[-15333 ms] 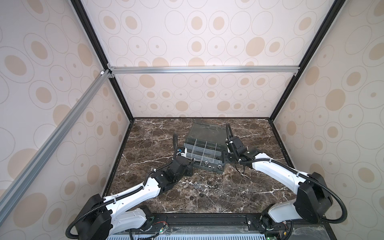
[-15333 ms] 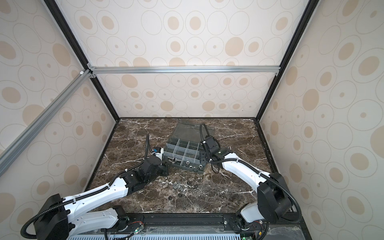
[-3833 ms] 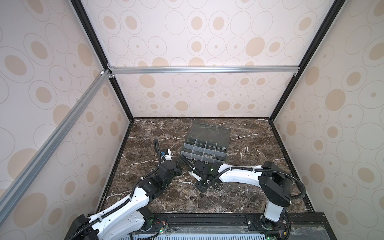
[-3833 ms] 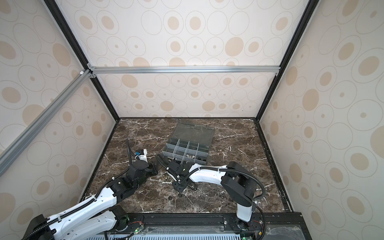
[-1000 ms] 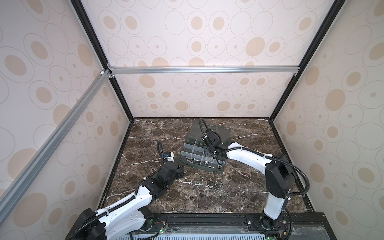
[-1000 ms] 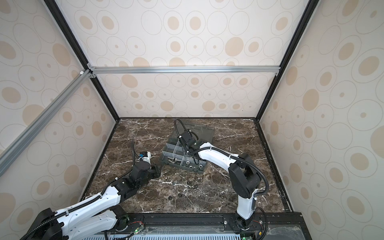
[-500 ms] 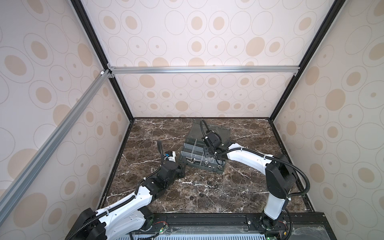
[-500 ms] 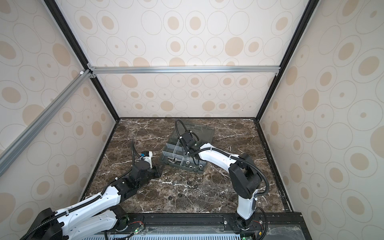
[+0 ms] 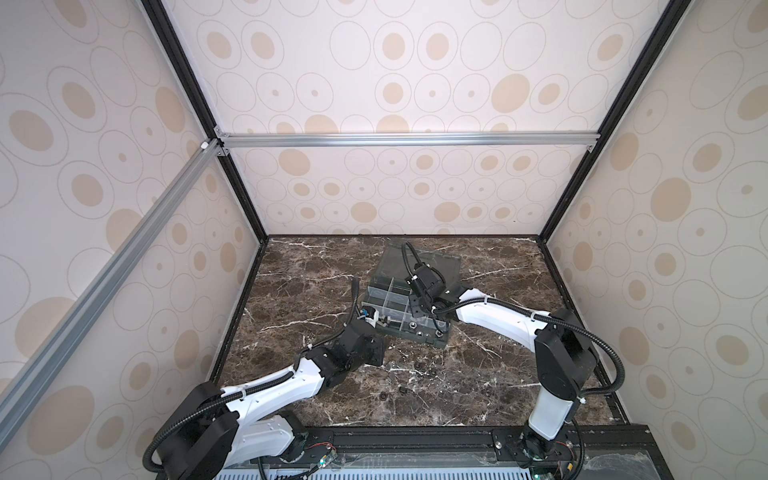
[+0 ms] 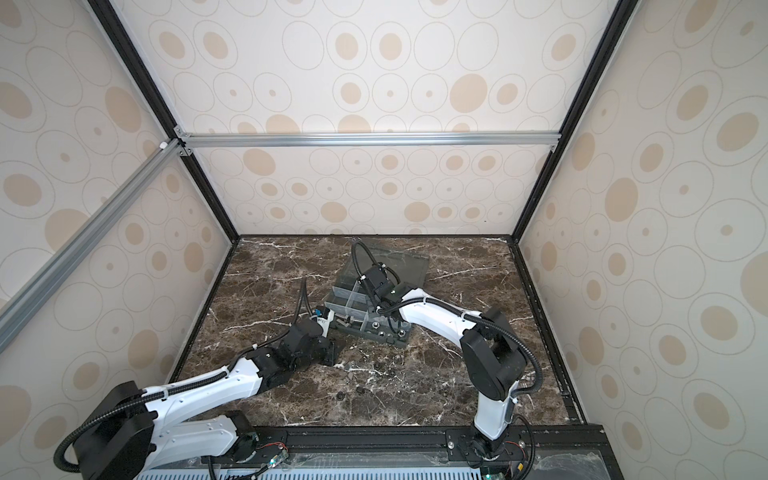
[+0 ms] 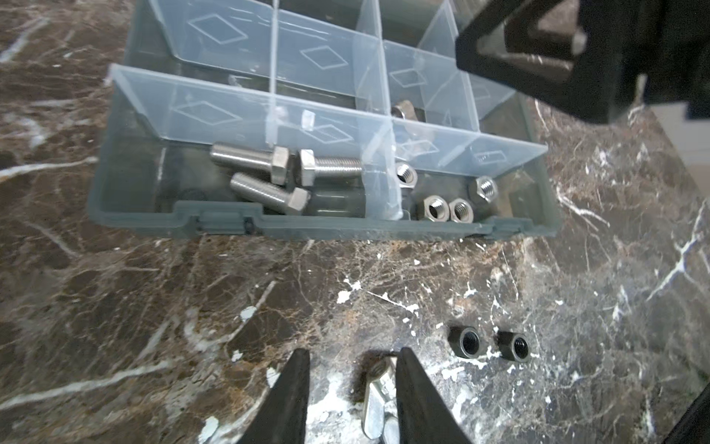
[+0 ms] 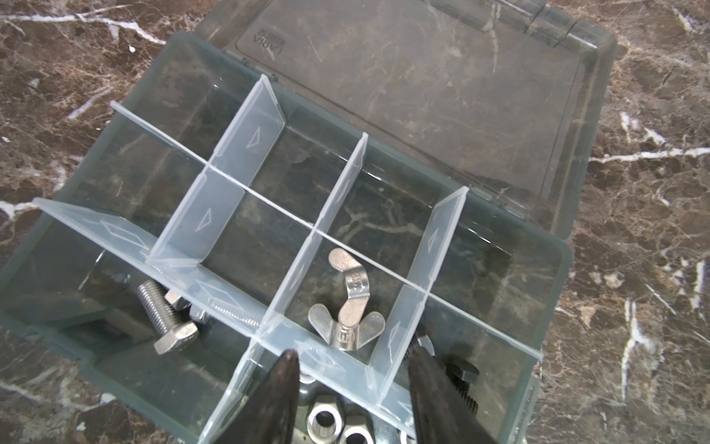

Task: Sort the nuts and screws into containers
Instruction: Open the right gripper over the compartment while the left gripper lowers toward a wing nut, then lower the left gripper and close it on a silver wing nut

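While your left hand (image 11: 353,351) straddles, spread, a wing nut (image 11: 378,388) near the box (image 11: 326,226), pick-up looks the step.
Next: pinch it squarely; your right hand (image 12: 351,350) hangs spread over the box.

Left arm (image 9: 266,386) stretched low, left gripper (image 11: 352,351) jaws parted. Right arm (image 9: 494,320) reaching inward, right gripper (image 12: 353,350) angled down, jaws apart.

The smoky-grey organizer box (image 11: 338,229) sits open on the marble, its lid flat behind. Three silver hex-head screws (image 11: 269,180) lie on their sides in a front corner cell, with silver hex nuts (image 11: 445,207) in the cell beside it. Two wing nuts (image 12: 345,303) lie in a middle cell. Two black nuts (image 11: 465,342) lie loose on the marble near the box's latch side.
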Controlling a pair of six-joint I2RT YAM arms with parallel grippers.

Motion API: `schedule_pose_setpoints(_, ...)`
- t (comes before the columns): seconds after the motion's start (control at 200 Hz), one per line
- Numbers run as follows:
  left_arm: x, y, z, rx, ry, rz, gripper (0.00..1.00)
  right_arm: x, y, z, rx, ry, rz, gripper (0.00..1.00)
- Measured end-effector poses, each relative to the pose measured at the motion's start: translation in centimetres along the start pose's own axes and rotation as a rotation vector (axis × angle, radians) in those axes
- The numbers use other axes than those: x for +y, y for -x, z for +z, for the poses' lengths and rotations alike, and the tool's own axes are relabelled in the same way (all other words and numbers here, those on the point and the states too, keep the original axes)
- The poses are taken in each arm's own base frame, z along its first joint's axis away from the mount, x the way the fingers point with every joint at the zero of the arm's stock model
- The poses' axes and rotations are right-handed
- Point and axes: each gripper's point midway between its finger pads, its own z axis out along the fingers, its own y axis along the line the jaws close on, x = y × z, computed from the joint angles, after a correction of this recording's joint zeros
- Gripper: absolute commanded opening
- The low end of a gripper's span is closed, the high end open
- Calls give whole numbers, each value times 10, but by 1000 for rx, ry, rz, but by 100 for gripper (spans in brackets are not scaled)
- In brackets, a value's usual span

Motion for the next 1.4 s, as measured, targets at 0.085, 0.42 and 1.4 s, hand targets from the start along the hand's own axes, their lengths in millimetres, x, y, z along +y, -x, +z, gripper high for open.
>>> schedule_pose_setpoints(0.085, -6, -4, 4, 29, -5, 55, 38, 0, 3, -5, -11, 5, 4, 50)
schedule_pose_setpoints(0.42, -18, -23, 16, 113, -29, 165, 41, -1, -2, -6, -5, 7, 4, 50)
schedule_pose_setpoints(1.4, -28, -72, 45, 372, 17, 389, 31, 3, -1, -8, -14, 24, -1, 51)
